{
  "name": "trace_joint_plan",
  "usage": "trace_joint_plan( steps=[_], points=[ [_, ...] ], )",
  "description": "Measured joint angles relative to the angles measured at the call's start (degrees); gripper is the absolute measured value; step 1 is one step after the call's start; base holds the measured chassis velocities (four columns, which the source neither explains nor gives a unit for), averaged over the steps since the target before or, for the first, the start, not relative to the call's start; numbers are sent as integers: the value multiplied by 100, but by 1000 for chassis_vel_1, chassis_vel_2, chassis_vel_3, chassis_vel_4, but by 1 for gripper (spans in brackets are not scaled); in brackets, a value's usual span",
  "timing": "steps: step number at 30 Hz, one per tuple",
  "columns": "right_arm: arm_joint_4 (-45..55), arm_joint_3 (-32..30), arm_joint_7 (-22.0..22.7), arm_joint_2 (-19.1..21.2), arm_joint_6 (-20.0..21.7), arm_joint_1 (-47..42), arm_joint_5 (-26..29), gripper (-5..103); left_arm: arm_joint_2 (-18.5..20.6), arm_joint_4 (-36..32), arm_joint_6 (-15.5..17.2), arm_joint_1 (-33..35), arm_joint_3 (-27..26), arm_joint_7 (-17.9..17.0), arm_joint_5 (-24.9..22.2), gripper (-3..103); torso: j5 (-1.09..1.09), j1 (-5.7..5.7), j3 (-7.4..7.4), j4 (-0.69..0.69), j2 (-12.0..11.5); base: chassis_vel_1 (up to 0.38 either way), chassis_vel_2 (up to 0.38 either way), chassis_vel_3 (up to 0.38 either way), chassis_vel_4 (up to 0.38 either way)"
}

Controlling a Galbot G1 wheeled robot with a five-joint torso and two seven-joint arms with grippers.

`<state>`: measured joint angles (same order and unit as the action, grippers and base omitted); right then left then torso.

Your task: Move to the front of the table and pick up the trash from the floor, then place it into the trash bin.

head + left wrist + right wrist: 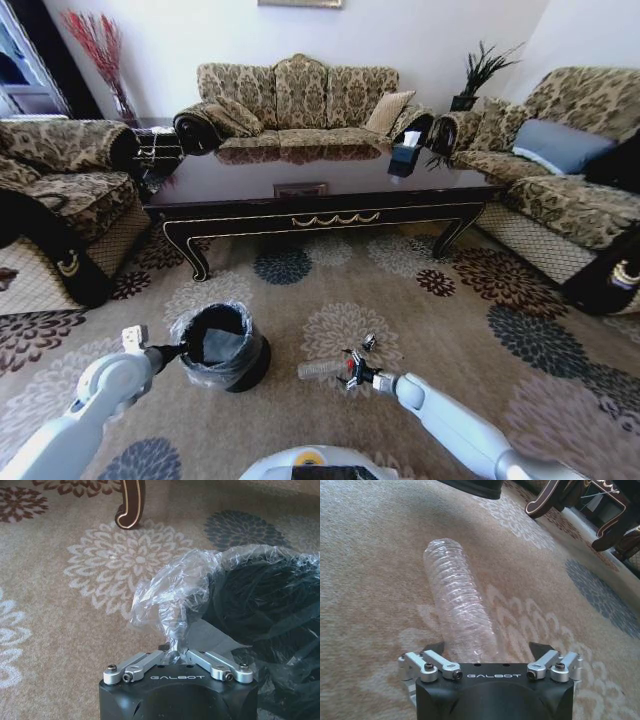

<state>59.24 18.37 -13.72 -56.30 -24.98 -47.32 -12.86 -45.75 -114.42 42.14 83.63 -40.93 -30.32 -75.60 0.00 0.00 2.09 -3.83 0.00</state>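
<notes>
— Bottle [460,615] where?
— Lying on the floor [330,290], right claw [352,372] spread wide around its near end.
— Left claw [175,650]?
— Pinched tight on the bag [165,600] at the trash bin [222,347] rim, before the worktop [320,185]

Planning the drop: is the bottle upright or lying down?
Lying down. The bottle stretches flat along the carpet, one end between the right gripper's fingers.
</notes>
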Motion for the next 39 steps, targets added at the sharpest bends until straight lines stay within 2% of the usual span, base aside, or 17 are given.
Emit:
trace_joint_plan(
  steps=[2,6,8,9,11,15,20,21,23,26,39],
  points=[
    [-22,28,-14,-12,-4,45,11,91,0,0,0,6,-15,2,0,2,0,0,0,0,0,0,0,0,0],
    [-95,108,-72,-45,-39,156,34,70,1,0,0,40,-85,12,-2,2,0,0,0,0,0,0,0,0,0],
    [-106,114,-75,-50,-47,163,34,70,-2,0,0,44,-90,13,-2,2,0,0,0,0,0,0,0,0,0],
    [-123,127,-83,-58,-62,173,36,58,-11,3,0,52,-100,17,-2,2,0,0,0,0,0,0,0,0,0],
    [-129,139,-96,-60,-75,180,37,58,-17,6,0,57,-108,20,-2,2,0,0,0,0,0,0,0,0,0],
    [-139,164,-145,-63,-119,194,33,37,-29,8,0,74,-134,24,-2,2,0,0,0,0,0,0,0,0,0],
    [-140,154,-161,-67,-136,176,23,31,-31,7,0,88,-155,33,-1,2,0,0,-1,0,0,0,0,0,0],
    [-140,148,-165,-67,-140,167,21,24,-35,7,0,88,-155,35,-1,2,0,0,0,0,0,0,0,0,0],
    [-140,141,-170,-66,-144,159,20,24,-39,7,0,89,-155,36,-1,2,0,0,-1,0,0,0,0,0,0],
    [-121,106,-182,-54,-150,133,22,18,-54,12,0,89,-151,39,6,2,1,0,0,0,0,0,0,0,0],
    [275,-104,-246,161,-92,-49,229,18,-62,-45,0,70,-103,60,23,2,1,0,0,0,0,0,0,0,0]
  ],
)
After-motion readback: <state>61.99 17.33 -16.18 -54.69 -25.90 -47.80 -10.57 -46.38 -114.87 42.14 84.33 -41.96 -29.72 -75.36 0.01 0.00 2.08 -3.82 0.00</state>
